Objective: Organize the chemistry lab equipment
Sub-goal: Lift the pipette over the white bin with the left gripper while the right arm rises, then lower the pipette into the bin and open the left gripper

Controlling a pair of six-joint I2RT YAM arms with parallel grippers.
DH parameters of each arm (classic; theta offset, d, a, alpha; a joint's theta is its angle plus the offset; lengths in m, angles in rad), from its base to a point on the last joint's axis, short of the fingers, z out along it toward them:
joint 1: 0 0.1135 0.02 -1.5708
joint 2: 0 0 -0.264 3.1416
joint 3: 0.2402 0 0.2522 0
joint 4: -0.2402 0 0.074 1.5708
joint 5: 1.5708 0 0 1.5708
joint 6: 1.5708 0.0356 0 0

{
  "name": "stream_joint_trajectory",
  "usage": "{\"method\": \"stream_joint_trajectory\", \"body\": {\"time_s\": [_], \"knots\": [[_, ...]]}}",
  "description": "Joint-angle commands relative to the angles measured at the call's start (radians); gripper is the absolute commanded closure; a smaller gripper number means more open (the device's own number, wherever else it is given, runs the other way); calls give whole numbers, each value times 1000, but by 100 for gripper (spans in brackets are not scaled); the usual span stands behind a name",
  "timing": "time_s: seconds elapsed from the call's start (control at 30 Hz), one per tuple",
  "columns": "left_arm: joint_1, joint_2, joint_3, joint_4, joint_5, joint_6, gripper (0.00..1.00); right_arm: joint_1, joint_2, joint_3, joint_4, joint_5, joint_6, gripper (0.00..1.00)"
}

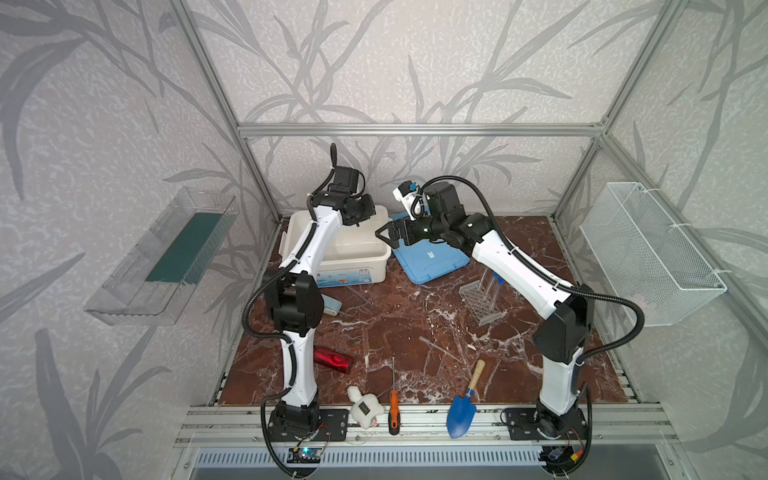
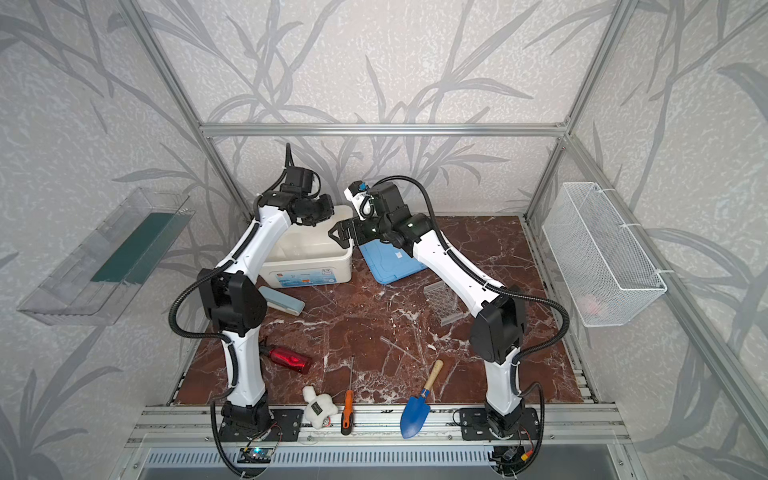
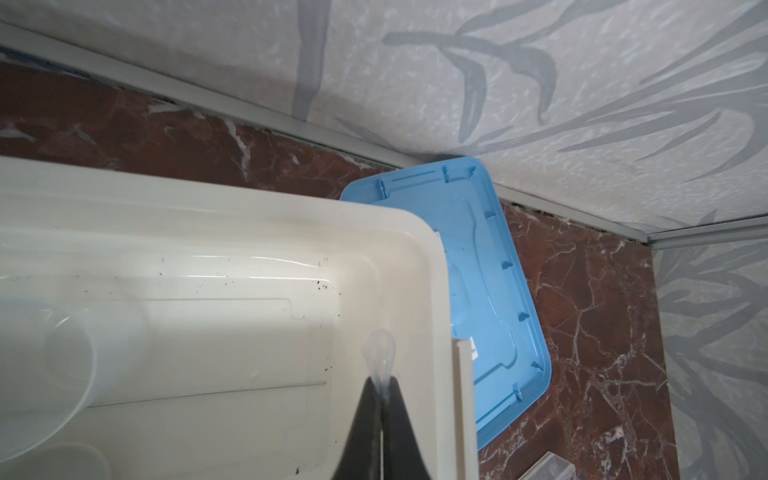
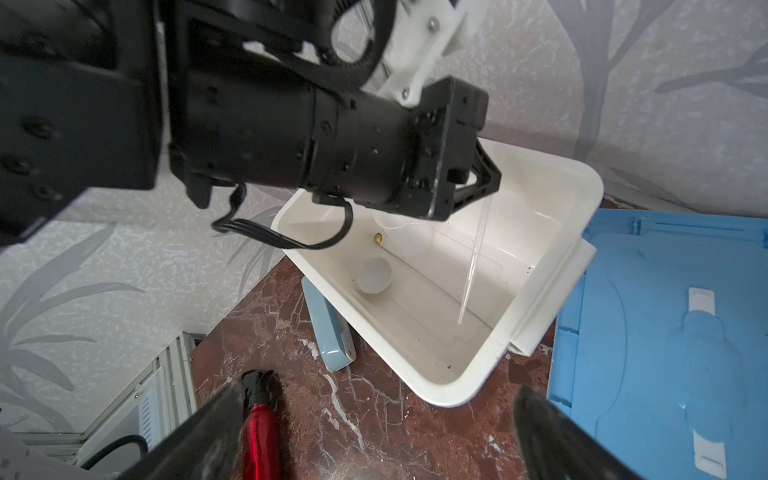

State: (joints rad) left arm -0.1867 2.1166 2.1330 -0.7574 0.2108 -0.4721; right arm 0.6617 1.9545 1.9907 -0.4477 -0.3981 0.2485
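Robot test cell, lab-style rig. Aluminium frame (image 1: 419, 129) boxes in leaf-print wall panels (image 1: 374, 62); marble-pattern tabletop (image 1: 415, 324); left arm (image 1: 309, 245), right arm (image 1: 511, 257) mounted on near rail (image 1: 436, 417); wire basket (image 1: 648, 253) on right wall, clear tray (image 1: 166, 257) on left wall.

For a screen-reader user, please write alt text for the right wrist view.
The shut left end effector holds a clear pipette down into an open white bin containing a small white dish and a clear beaker. A blue lid and a red bottle lie nearby on the table.

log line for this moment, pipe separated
left gripper: shut on dropper over white bin | right gripper: open, empty | already in bin: beaker, dish
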Motion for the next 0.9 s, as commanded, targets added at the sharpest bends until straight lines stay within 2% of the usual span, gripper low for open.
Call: {"method": "stream_joint_trajectory", "body": {"time_s": [0.0, 0.03, 0.1, 0.33, 0.57, 0.87], "knots": [[1, 17, -45, 19, 87, 32, 100, -7, 23, 10, 76, -102, -18, 0], [4, 22, -78, 68, 126, 31, 100, -12, 36, 2, 131, -141, 9, 1], [4, 47, -78, 75, 114, 32, 100, -13, 67, 32, 129, -153, 28, 3], [10, 110, -112, 84, 114, 28, 100, -13, 177, 206, -72, -38, -32, 6], [9, 144, -161, 125, 119, 27, 100, -11, 206, 215, -80, -22, -40, 6], [9, 206, -180, 144, 125, 15, 97, 8, 281, 349, -220, 42, -119, 11]]}}
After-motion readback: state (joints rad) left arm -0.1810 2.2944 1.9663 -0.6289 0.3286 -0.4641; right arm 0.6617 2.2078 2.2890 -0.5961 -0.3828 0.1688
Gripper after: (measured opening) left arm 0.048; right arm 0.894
